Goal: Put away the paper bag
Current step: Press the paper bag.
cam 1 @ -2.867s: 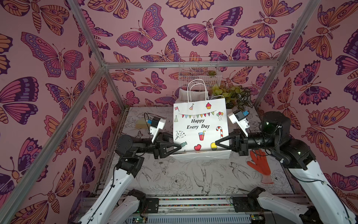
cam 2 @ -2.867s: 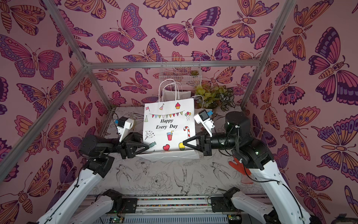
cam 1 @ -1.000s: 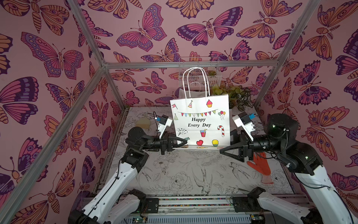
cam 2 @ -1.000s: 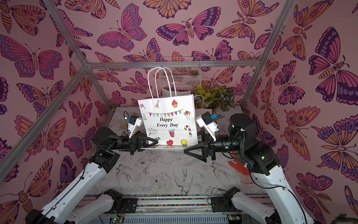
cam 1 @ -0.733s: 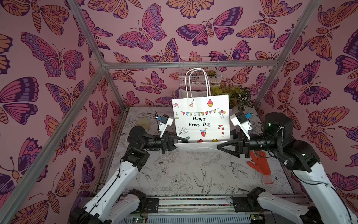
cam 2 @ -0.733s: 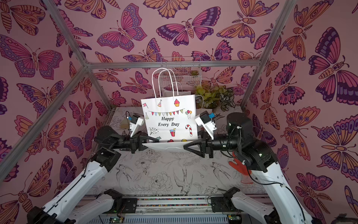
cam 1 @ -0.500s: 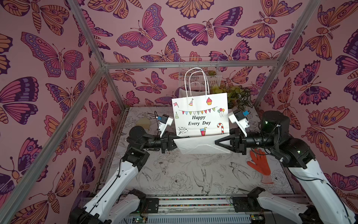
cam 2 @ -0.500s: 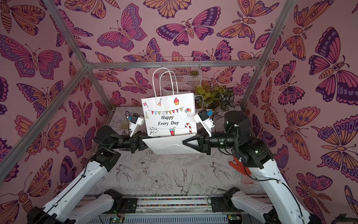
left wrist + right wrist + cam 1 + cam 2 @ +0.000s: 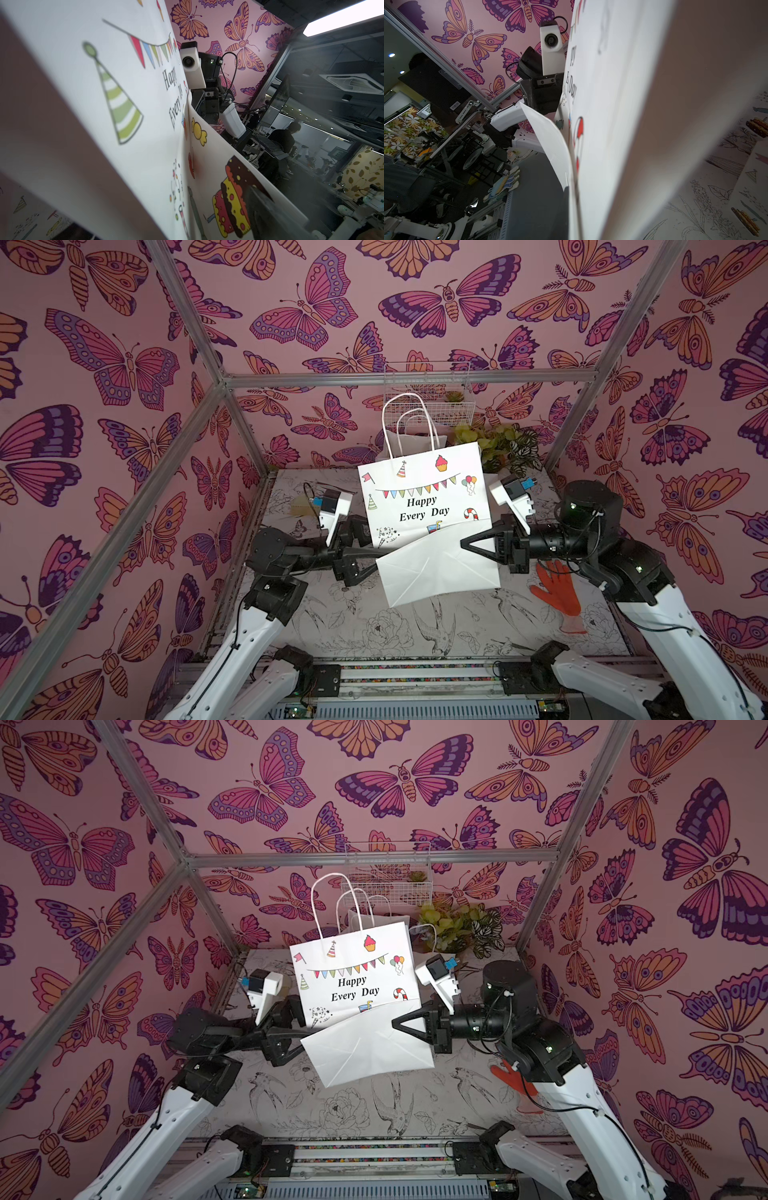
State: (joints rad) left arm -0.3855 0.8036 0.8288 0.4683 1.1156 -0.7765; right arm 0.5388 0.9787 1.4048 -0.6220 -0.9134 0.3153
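Observation:
The white paper bag [image 9: 419, 497] printed "Happy Every Day" hangs upright above the table in both top views, handles up. Its lower part [image 9: 440, 572] is folded up towards the front, plain white side out. My right gripper [image 9: 465, 543] is shut on the paper bag's right edge at the fold, also shown in a top view [image 9: 397, 1025]. In the right wrist view the paper bag [image 9: 623, 104] shows edge-on, close up. My left gripper [image 9: 370, 562] stands open at the bag's lower left edge. One finger [image 9: 261, 212] lies over the printed paper bag [image 9: 124, 83].
A second white bag [image 9: 415, 439] stands behind, under a wire basket [image 9: 428, 393] on the back wall. Green plants [image 9: 498, 443] fill the back right corner. An orange glove [image 9: 555, 589] lies on the table under my right arm. Metal frame posts [image 9: 232, 427] rise at the corners.
My right gripper opened and shut again on the bag's edge. The bag's bottom folded up towards the front. My left gripper, shut on the bag before, has opened.

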